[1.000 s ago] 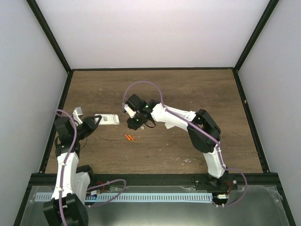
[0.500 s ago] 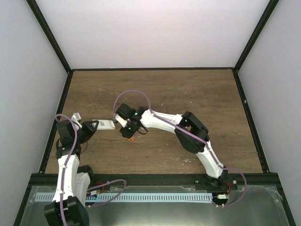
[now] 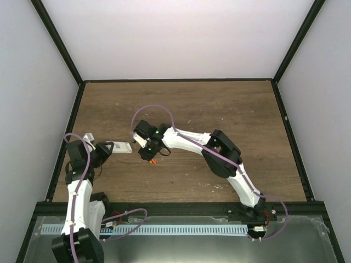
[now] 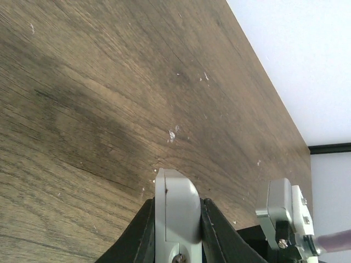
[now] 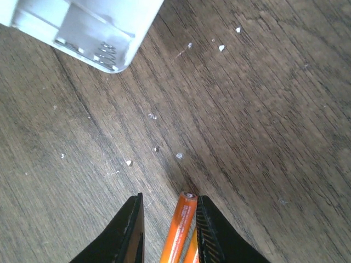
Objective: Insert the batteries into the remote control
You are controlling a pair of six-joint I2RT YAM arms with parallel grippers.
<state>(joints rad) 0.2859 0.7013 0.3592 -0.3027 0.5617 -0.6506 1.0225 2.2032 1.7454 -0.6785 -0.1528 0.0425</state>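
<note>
White remote control [image 3: 123, 147], pinched in the left gripper [image 3: 111, 147] over the left of the table [image 3: 219, 109]; its open battery bay [image 5: 90, 35] shows only springs, while the right gripper [image 5: 168, 207], fingers slightly parted, straddles one of the batteries [image 5: 180, 227] lying on the wood; the second is cut off by the frame edge

right wrist | remote control [image 5: 82, 24] cut by top edge; batteries [image 5: 180, 224] by bottom

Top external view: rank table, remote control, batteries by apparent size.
1. table, by far the largest
2. remote control
3. batteries, smallest; mostly hidden, only an orange sliver shows
</note>
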